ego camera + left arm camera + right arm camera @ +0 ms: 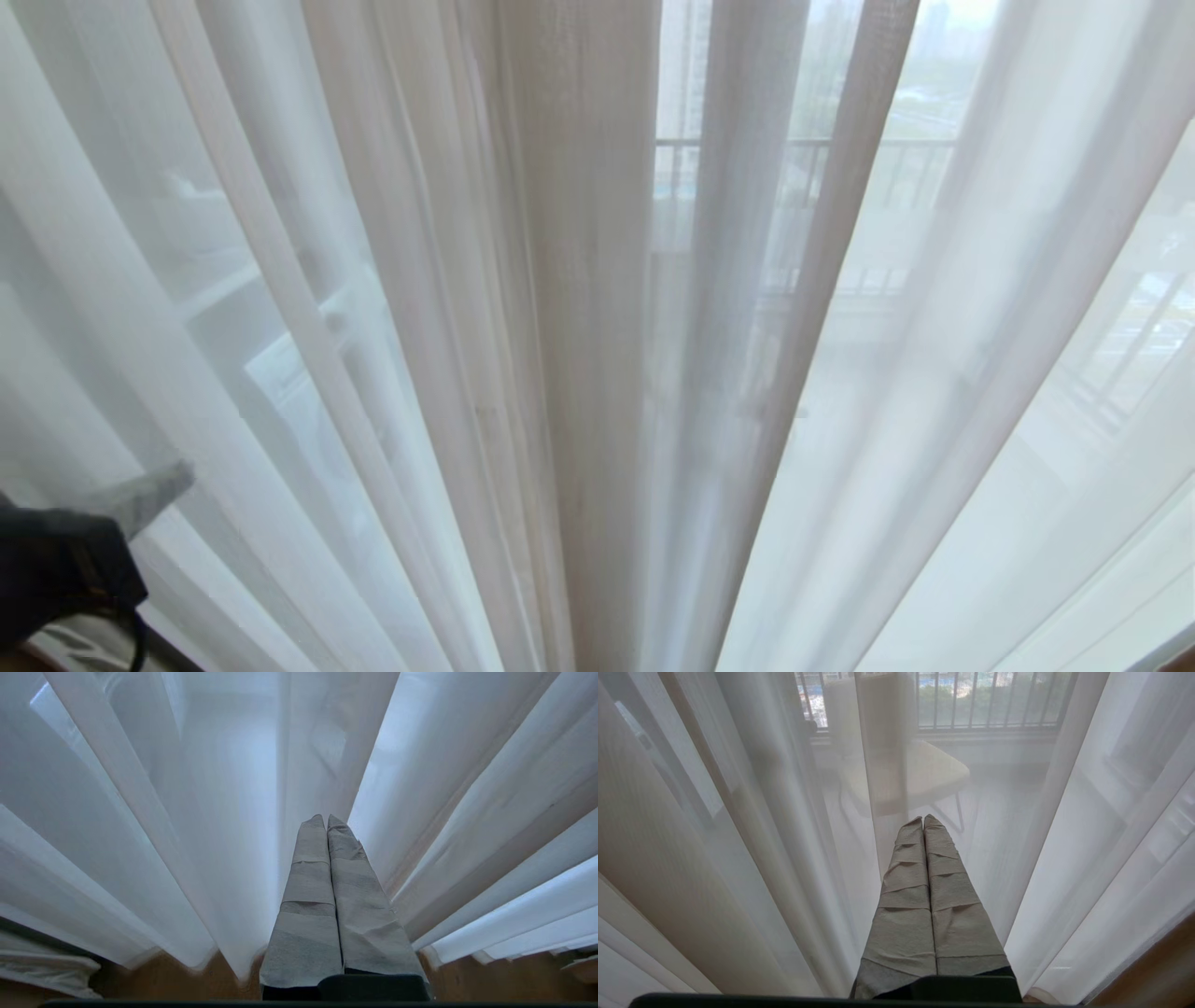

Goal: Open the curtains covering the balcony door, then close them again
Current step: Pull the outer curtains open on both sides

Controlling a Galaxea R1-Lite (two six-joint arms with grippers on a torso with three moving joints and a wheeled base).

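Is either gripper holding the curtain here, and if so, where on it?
Neither. The left gripper and the right gripper are both shut with nothing between their fingers, short of the sheer curtains.

left hand (154,495) low beside the curtains (579,327); railing (803,145) behind them.

I see a warm brown wooden floor (187,982) beneath me; the hems of the thin see-through white sheer curtains (140,868) hang down to it, whether touching I cannot tell.

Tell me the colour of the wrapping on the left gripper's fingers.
Grey, on the left gripper; clearest in the left wrist view.
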